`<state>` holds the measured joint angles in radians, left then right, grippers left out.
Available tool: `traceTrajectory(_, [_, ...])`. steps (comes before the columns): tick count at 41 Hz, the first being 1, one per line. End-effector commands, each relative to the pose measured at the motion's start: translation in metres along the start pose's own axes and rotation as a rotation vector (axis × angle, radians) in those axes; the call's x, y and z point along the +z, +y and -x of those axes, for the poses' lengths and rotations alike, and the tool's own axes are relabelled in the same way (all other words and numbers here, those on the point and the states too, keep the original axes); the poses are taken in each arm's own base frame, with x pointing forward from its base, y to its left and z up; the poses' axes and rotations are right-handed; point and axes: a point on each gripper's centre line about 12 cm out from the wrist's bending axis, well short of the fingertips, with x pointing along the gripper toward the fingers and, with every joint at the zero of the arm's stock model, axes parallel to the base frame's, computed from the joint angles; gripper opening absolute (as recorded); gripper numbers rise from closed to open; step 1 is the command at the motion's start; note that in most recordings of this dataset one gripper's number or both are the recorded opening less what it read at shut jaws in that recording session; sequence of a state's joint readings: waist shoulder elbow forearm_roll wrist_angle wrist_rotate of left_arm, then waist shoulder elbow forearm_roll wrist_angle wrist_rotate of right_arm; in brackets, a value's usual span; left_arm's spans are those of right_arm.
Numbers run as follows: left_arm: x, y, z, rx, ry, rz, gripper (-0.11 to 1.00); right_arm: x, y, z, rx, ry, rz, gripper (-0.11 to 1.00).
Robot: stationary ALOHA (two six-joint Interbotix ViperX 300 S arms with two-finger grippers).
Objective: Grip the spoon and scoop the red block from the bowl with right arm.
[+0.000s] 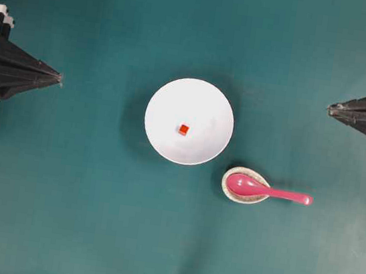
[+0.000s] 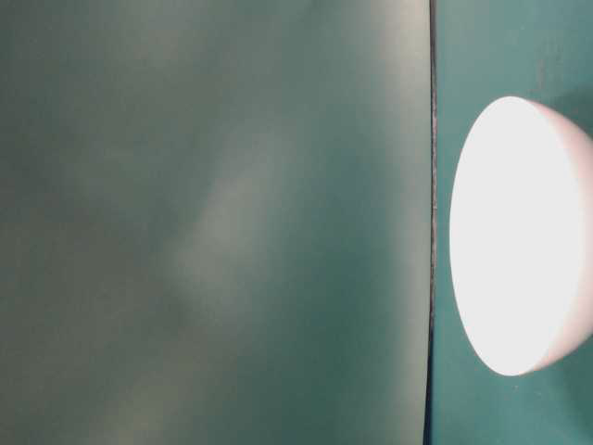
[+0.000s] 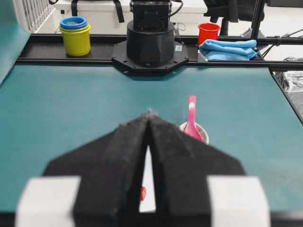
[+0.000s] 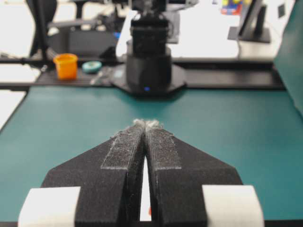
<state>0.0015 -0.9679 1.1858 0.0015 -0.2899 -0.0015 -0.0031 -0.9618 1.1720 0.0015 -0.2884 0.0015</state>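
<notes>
The white bowl sits mid-table with the tiny red block inside it. The pink spoon lies with its scoop in a small speckled dish, handle pointing right. My right gripper is shut and empty at the right edge, well away from the spoon. My left gripper is shut and empty at the left edge. In the left wrist view the spoon shows beyond the shut gripper, and the red block peeks through the gap. The right wrist view shows the shut gripper.
The table-level view shows only the bowl's side and green mat. Beyond the table stand stacked yellow and blue cups, a red cup, a blue cloth and an orange cup.
</notes>
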Motion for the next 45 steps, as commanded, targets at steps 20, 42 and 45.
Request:
traceTrajectory(20, [0.005, -0.003, -0.005, -0.016, 0.048, 0.018, 0.00, 0.010, 0.001, -0.004, 0.006, 0.002, -0.023, 0.00])
traceTrajectory(42, [0.005, -0.003, -0.005, -0.016, 0.049, 0.018, 0.00, -0.006, 0.005, -0.008, 0.020, 0.062, -0.031, 0.49])
traceTrajectory(45, [0.005, -0.003, -0.005, -0.015, 0.049, 0.021, 0.00, -0.016, 0.007, -0.010, 0.029, 0.094, -0.038, 0.47])
